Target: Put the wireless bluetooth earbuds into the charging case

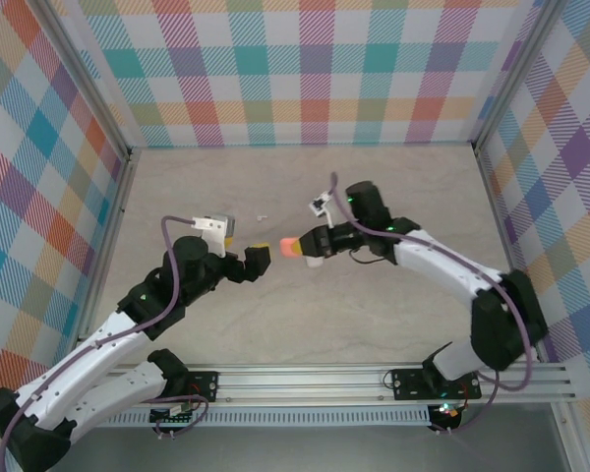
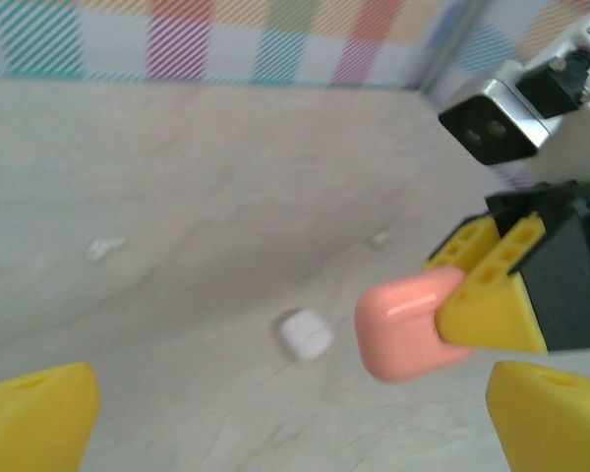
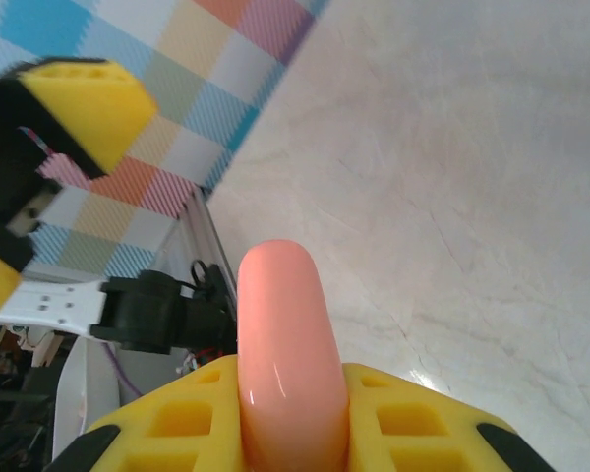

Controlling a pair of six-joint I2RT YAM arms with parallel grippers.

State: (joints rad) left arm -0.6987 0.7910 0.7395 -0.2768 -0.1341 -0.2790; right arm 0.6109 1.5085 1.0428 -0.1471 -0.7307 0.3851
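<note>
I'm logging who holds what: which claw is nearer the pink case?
Right. The right claw grips the pink case. The left claw stands open just to the left of it, not touching.

The desk (image 1: pixel 275 177) is a pale beige slab with faint marbled veins, walled in by checked panels on three sides. A small rounded white case (image 2: pixel 305 334) sits on it near the middle, closed as far as one can tell. Well apart from it, to the left in the left wrist view, lies a tiny white earbud (image 2: pixel 103 248). A paler speck (image 2: pixel 379 239), too blurred to identify, lies farther back.
</note>
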